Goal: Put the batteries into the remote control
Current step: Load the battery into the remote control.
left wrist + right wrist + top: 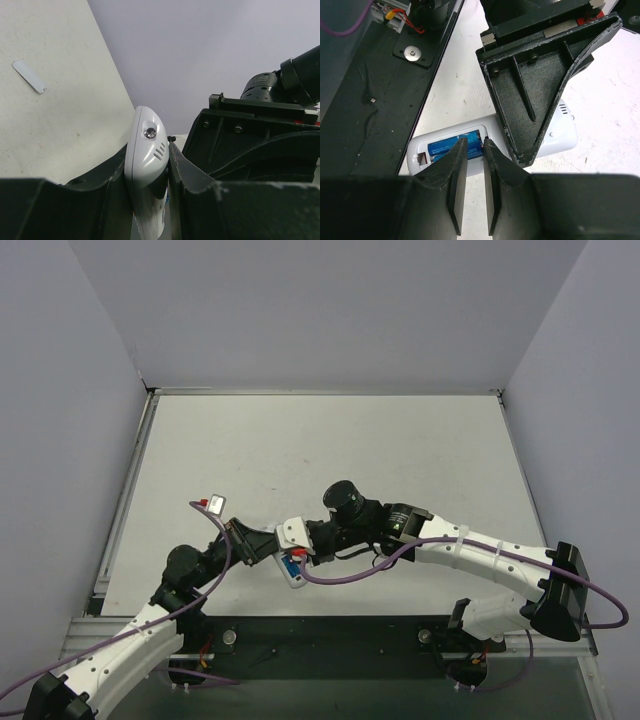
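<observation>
While the left fingers (112,200) clamp the remote (559,136) in the air above the counter, bay upward, to steady it, the right fingers (454,190) sit narrow over the batteries (442,148), apparently for seating. I cannot tell whether they pinch a cell.

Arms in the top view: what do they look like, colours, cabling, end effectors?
Left arm and right arm: white link shells, black joints, a purple cable along each. Left end effector and right end effector: black fingers, the left's triangular and ribbed.
</observation>
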`<state>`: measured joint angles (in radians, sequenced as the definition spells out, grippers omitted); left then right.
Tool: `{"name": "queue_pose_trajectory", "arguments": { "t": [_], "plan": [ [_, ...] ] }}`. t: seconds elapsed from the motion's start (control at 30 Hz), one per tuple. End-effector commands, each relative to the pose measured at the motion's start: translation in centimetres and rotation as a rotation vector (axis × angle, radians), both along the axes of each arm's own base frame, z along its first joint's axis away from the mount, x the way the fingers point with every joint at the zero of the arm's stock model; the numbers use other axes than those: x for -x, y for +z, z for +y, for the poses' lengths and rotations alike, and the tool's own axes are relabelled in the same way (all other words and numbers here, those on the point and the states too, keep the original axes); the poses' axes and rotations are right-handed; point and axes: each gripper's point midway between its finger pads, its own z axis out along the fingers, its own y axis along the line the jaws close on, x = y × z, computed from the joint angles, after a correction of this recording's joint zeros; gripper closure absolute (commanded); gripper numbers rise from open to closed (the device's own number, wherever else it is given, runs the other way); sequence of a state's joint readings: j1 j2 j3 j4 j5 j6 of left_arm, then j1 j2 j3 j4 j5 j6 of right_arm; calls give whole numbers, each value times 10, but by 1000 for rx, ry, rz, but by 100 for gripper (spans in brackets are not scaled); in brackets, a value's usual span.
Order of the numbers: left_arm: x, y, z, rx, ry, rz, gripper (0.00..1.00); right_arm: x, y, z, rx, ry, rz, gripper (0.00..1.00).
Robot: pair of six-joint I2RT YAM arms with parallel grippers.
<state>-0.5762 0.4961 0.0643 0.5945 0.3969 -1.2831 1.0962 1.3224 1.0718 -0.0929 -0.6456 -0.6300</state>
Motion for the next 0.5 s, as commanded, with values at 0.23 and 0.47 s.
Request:
{"name": "queue_pose_trajectory", "arguments": {
  "t": [0.23,0.47],
  "plan": [
    [6,69,14,207,33,-148,100,12,-30,-9,59,28,84,92],
    [7,80,19,228,59,-188,100,9,-66,-24,137,-40,119,92]
  ]
}}
